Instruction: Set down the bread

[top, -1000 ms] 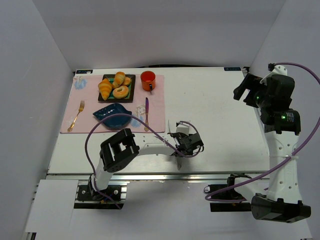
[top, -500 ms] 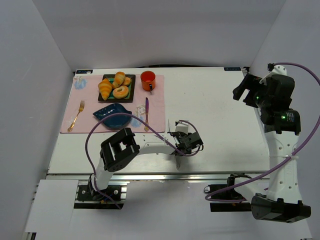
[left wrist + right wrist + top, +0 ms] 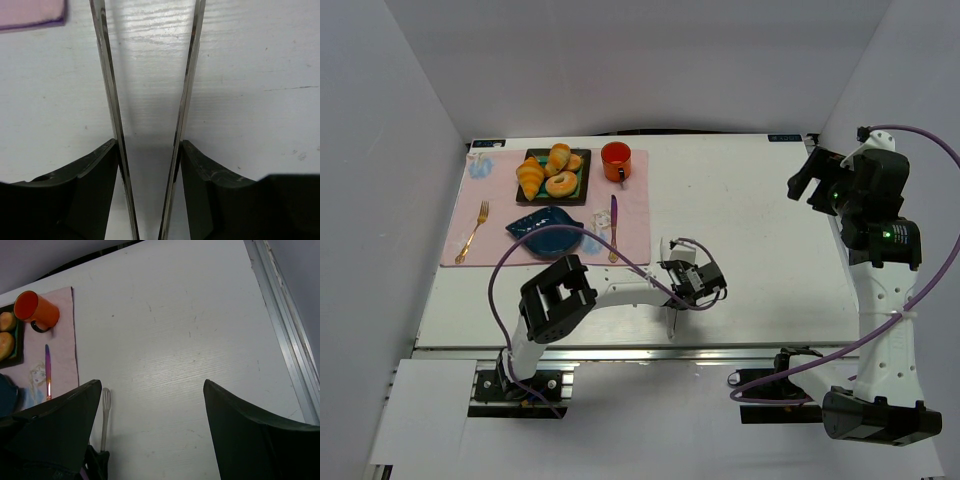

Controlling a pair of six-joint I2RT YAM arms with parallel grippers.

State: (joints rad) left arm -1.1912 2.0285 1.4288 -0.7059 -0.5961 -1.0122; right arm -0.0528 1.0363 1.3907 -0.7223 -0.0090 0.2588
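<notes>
Bread [image 3: 558,157] is on the dark tray [image 3: 578,198], well ahead and left of the left claw [image 3: 149,40], which is spread, holding metal tongs and low over the counter [image 3: 750,220]. Roll's probably light and squishy, so pinch gently across the middle. Right claw [image 3: 150,405] gapes too, held up high.

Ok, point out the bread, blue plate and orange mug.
bread [image 3: 558,157], top view, middle of its crust
blue plate [image 3: 550,238], top view, bare inner surface
orange mug [image 3: 615,156], top view, middle of its opening
</notes>
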